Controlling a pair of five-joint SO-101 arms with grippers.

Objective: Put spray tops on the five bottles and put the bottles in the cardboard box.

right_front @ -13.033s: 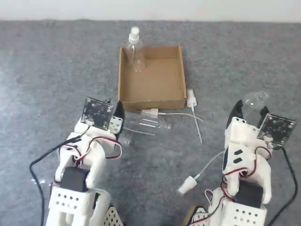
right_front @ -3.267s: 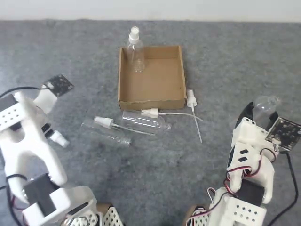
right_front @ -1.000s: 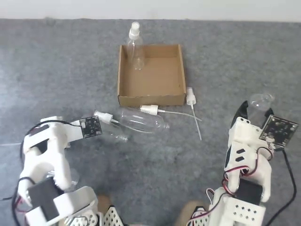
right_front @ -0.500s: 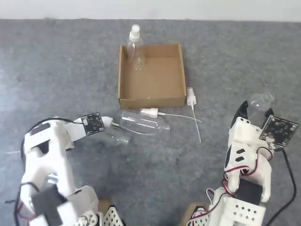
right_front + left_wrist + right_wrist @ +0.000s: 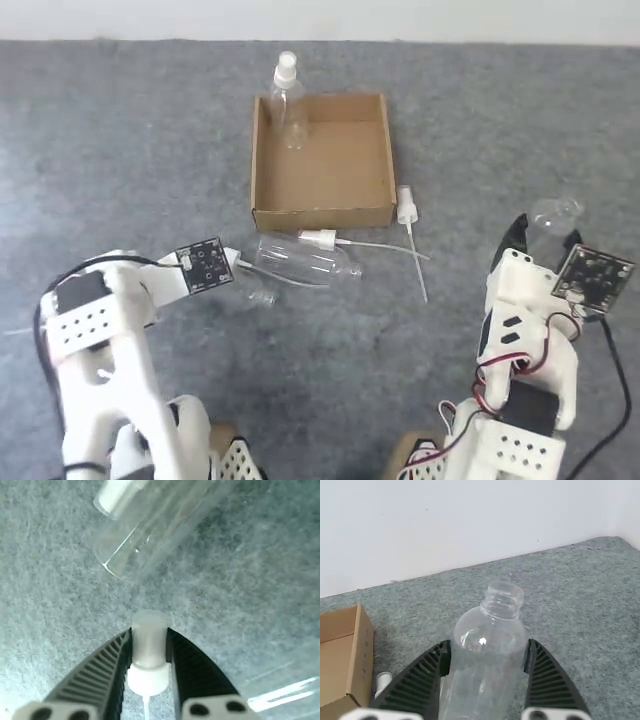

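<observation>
If left gripper [image 5: 148, 634], clamping spray top [image 5: 148, 656], tilts: top misses lying bottle [image 5: 134, 555] mouth.
Right gripper [image 5: 487, 652]: clamps open bottle [image 5: 492, 627]; may slip.

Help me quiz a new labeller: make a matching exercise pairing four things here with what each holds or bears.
Column one:
1. left end effector
2. right end effector
3. cardboard box
4. carpet

Column two:
A. open bottle with no top
B. clear bottle lying on its side
C. spray top
D. capped bottle at its far wall

Pairs: 1-C, 2-A, 3-D, 4-B.
</observation>
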